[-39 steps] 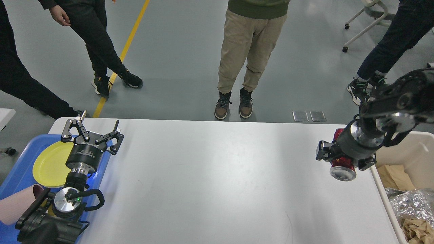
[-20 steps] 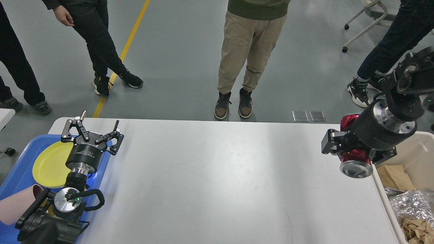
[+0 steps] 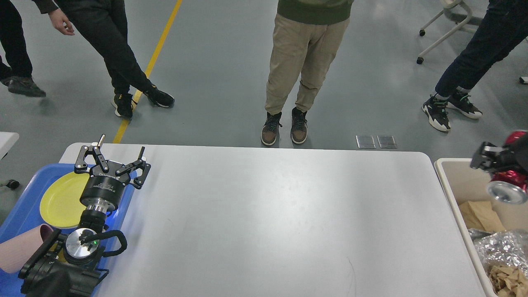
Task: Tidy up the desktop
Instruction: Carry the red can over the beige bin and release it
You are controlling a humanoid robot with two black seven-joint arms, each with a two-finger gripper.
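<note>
Right hand point(image 3: 497, 165) at right edge pinching red can point(image 3: 508, 183) over beige bin point(image 3: 447, 175); left hand point(image 3: 113, 159) spread, lower left; worktop point(image 3: 268, 218) bare.

Place: lab or industrial test hall | Shown by: grey sealed floor point(image 3: 214, 74) marked with a yellow line point(image 3: 148, 68) | onlookers point(image 3: 303, 62) stood at the white bench's point(image 3: 268, 222) far edge

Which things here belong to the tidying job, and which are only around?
Belong to the job:
- desktop
- red can held by right gripper
- beige bin
- blue tray with yellow plate
- left gripper, open

Only around:
- people's legs
- yellow floor line
</note>
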